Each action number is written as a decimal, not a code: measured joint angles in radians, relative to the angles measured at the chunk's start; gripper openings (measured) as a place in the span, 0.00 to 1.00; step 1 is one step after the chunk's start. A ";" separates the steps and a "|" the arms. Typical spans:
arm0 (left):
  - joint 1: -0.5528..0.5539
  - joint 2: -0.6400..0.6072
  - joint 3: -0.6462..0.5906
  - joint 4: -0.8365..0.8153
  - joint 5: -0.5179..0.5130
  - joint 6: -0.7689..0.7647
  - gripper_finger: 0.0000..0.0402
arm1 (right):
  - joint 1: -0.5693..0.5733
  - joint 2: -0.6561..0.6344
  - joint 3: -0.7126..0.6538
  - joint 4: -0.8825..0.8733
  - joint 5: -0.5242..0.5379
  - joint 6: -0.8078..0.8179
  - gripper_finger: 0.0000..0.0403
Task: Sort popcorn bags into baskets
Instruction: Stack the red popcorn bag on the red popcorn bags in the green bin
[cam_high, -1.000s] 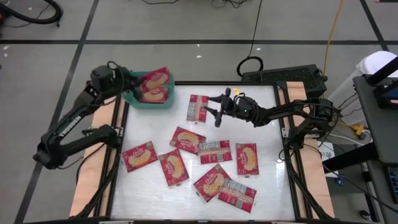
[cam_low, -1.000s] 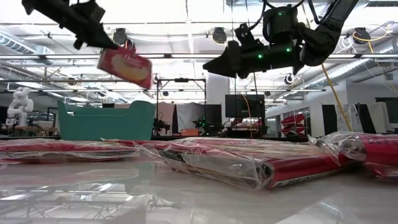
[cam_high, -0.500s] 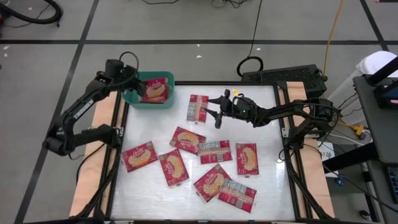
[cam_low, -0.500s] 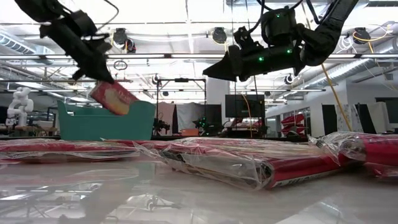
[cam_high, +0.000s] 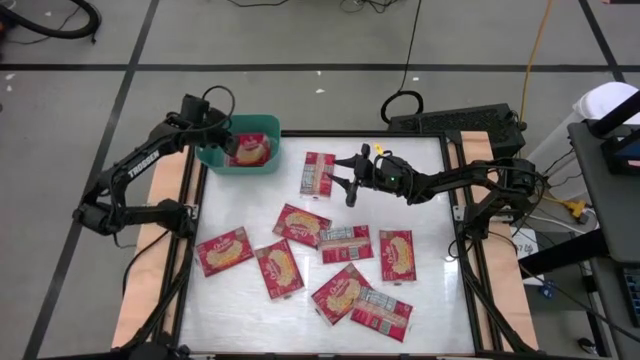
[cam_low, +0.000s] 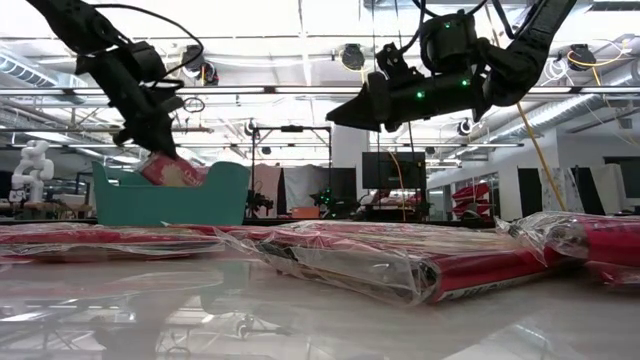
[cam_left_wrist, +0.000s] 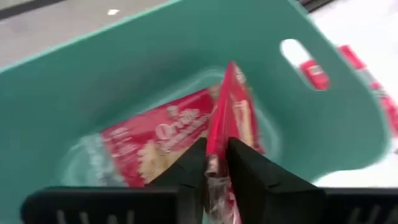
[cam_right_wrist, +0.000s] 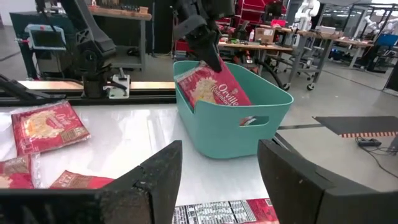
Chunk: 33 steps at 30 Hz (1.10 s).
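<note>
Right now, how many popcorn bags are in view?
10 bags: eight loose on the table; two in the bin, one flat, one in the left tool. Others may hide underneath.

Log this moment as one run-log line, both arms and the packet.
left gripper: in teal plastic bin, fingers around red popcorn packet | right gripper: open, above back-centre packet | step: drop underway

The basket (cam_high: 240, 160) is plain teal-green, inside and out. The popcorn bags (cam_high: 300, 225) are red, some showing a yellow-orange popcorn picture with white lettering, others a grey-white printed panel. The bag in the basket (cam_right_wrist: 214, 87) shows red with pale popcorn. The desk (cam_high: 420, 290) is glossy white, flanked by tan wooden strips. Both arms look black, perhaps dark grey.
</note>
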 joint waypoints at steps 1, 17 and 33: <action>0.000 0.000 0.000 0.000 -0.022 0.000 0.21 | 0.000 0.000 0.000 0.000 0.000 0.003 0.50; -0.087 -0.034 0.000 0.122 -0.236 0.018 0.49 | 0.118 -0.017 -0.001 0.014 0.011 0.009 0.50; -0.279 0.043 -0.033 0.060 -0.367 -0.074 0.43 | 0.245 -0.034 -0.001 -0.118 0.114 0.092 0.50</action>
